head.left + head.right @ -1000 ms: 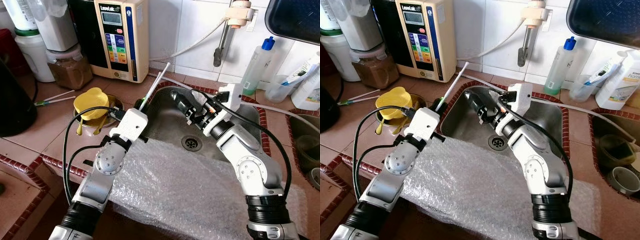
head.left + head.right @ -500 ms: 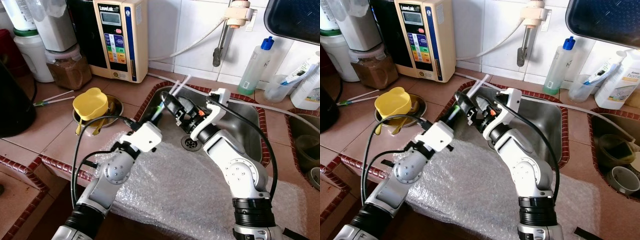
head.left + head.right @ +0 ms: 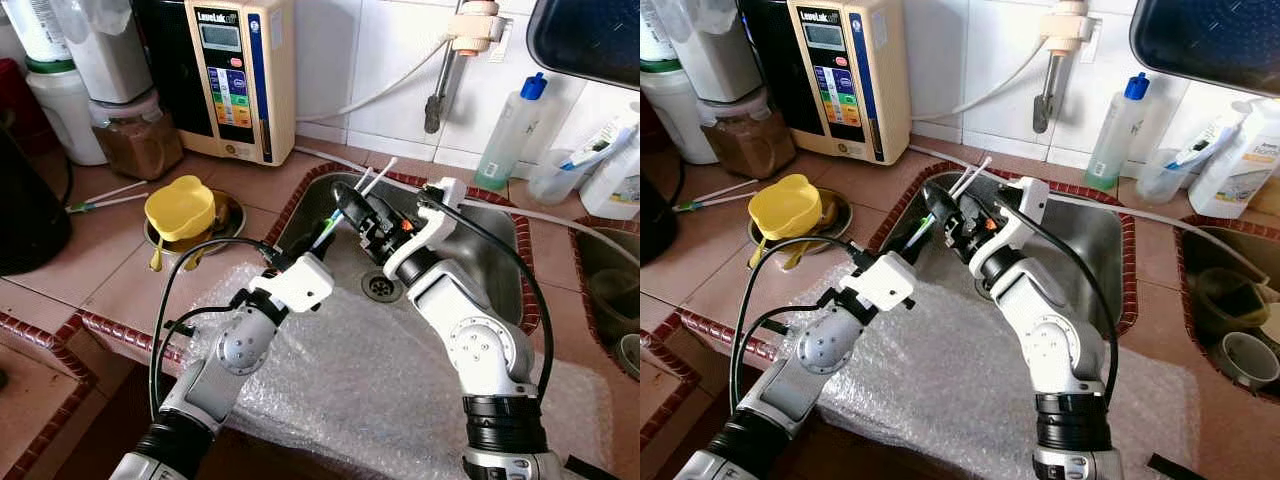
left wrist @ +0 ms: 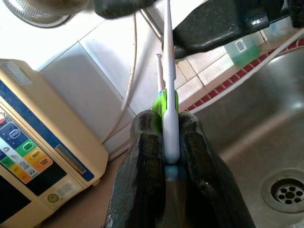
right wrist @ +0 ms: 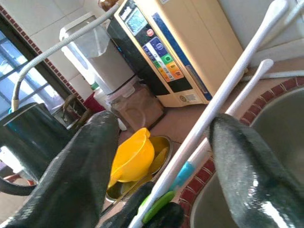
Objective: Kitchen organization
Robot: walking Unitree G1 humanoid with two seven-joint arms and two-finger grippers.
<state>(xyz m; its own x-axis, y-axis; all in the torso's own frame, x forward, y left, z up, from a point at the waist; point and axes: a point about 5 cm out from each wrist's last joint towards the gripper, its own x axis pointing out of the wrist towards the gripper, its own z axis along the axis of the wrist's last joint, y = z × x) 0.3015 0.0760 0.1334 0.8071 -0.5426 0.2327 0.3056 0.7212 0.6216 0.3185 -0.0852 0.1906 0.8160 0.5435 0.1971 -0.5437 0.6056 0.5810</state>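
over the sink (image 3: 470, 250) the left gripper (image 3: 322, 236) pinches two white chopsticks (image 4: 168, 95) near their coloured ends while the right gripper (image 3: 352, 208) stands spread around their shafts — a handover seemingly midway, with stowing them — and the pair (image 3: 105, 197) on the counter — left.

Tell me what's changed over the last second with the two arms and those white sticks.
The left hand, shut on the white sticks, swung them from the counter edge over the sink. The right hand moved left, open around them. The yellow cup stayed put.
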